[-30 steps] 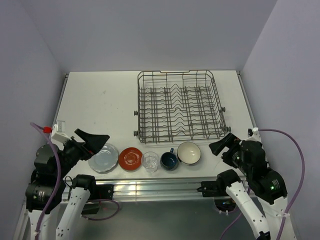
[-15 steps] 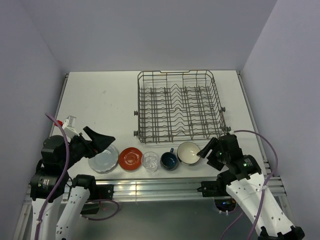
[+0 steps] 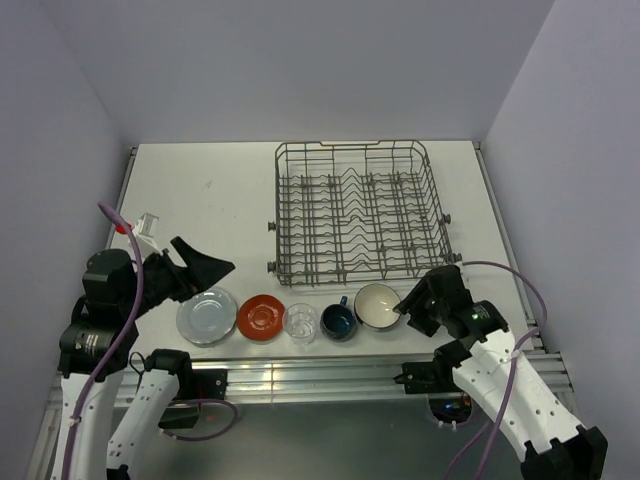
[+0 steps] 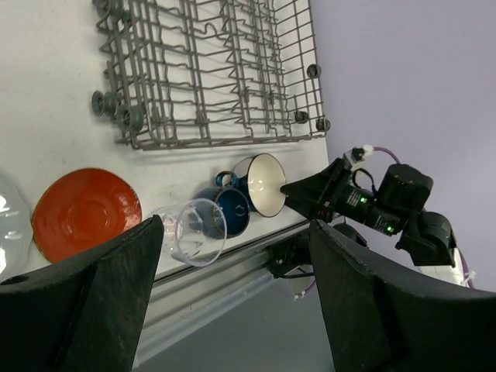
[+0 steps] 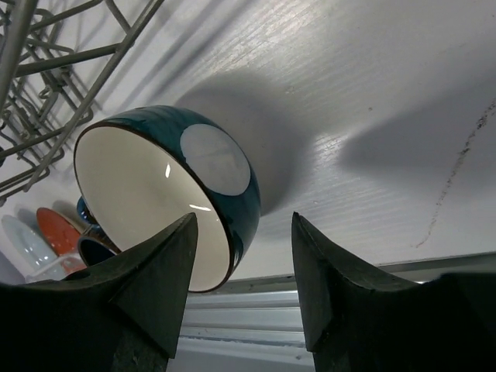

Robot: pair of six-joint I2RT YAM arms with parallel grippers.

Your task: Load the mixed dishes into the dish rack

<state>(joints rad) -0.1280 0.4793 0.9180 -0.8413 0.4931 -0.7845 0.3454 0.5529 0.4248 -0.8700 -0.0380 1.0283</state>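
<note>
Just short of the cream bowl [image 3: 378, 306] with the right end effector [image 3: 407, 304], jaws spread apart, nothing held.
Stands upright on the desk [image 3: 200, 200] directly ahead of the jaws; probably stiff, glazed, slippery, chippable, so better pinched across the nearest rim.

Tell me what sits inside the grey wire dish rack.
Nothing: the grey wire dish rack holds only its own upright tines, white table showing through. Nothing hides its inside.

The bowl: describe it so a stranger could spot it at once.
Start at the wire rack on the table. Five dishes line up before it; the bowl is rightmost, beside the mug. It alone is cream inside, dark outside.
</note>
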